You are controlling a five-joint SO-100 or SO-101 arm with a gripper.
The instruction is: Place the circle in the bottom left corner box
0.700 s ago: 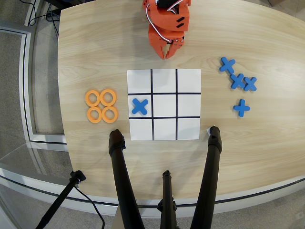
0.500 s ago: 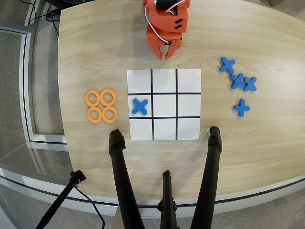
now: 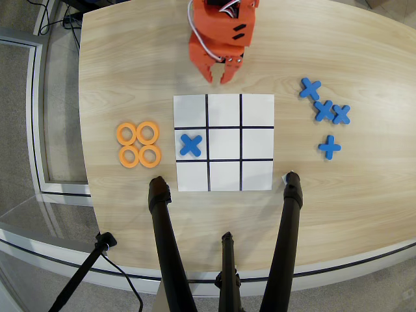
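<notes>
In the overhead view the paper grid [image 3: 223, 142] lies flat near the middle of the wooden table [image 3: 364, 195], and everything else can be placed from it. The orange gripper [image 3: 216, 78] hangs just above the grid's top edge, over bare wood near the left and middle columns; its two fingertips stand a little apart with nothing between them, and the arm behind it is cut off by the top of the picture. Just to the left of the grid sit four orange rings in a tight two-by-two cluster, touching one another; the circle [image 3: 147, 132], taken here as the upper right ring of the four, is the one nearest the grid. The bottom left corner box [image 3: 257, 110], pictured as the grid's upper right cell, is bare white. A blue cross [image 3: 190, 145] lies in the middle-left cell. Four more blue crosses [image 3: 324, 110] lie to the right of the grid. Black stand legs [image 3: 166, 240] rise just below the grid, hiding the table there.
</notes>
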